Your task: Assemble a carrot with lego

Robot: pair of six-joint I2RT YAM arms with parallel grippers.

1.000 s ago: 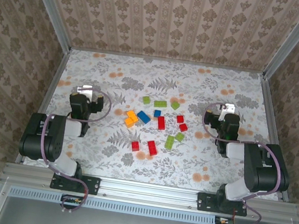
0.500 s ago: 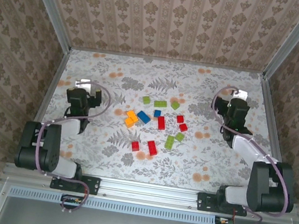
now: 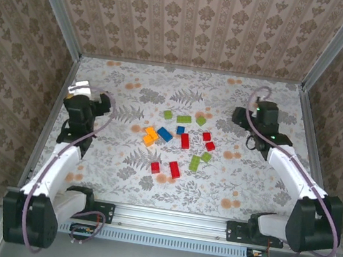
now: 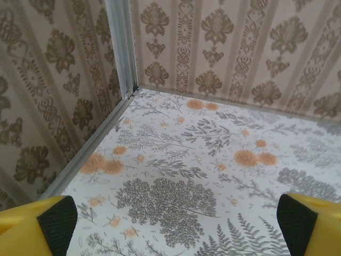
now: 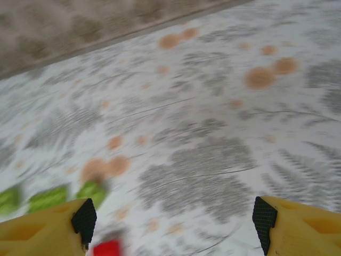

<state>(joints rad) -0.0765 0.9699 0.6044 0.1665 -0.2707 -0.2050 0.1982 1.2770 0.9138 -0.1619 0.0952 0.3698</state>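
Loose lego bricks lie scattered mid-table: an orange pair (image 3: 150, 136), a blue brick (image 3: 165, 134), a small blue one (image 3: 180, 130), a red oblong (image 3: 185, 141), green bricks (image 3: 184, 119) behind them and more red (image 3: 174, 169) and green (image 3: 195, 163) nearer. All lie apart; a joined carrot stack is out of view. My left gripper (image 3: 82, 99) hangs over the left side, open (image 4: 176, 229) above bare tabletop. To the right of the bricks my right gripper (image 3: 244, 117) is open (image 5: 175, 224), with blurred green bricks (image 5: 91, 190) and a red one (image 5: 108, 248) by its left finger.
Patterned walls enclose the table on three sides, with a metal rail (image 4: 122, 48) at the back-left corner. The flowered tabletop (image 3: 121, 160) has open room left and right of the brick cluster.
Both arms have unfolded and stretched out. The left gripper moved back and left toward the corner; the right gripper moved back and swung left toward the bricks. The bricks stayed put.
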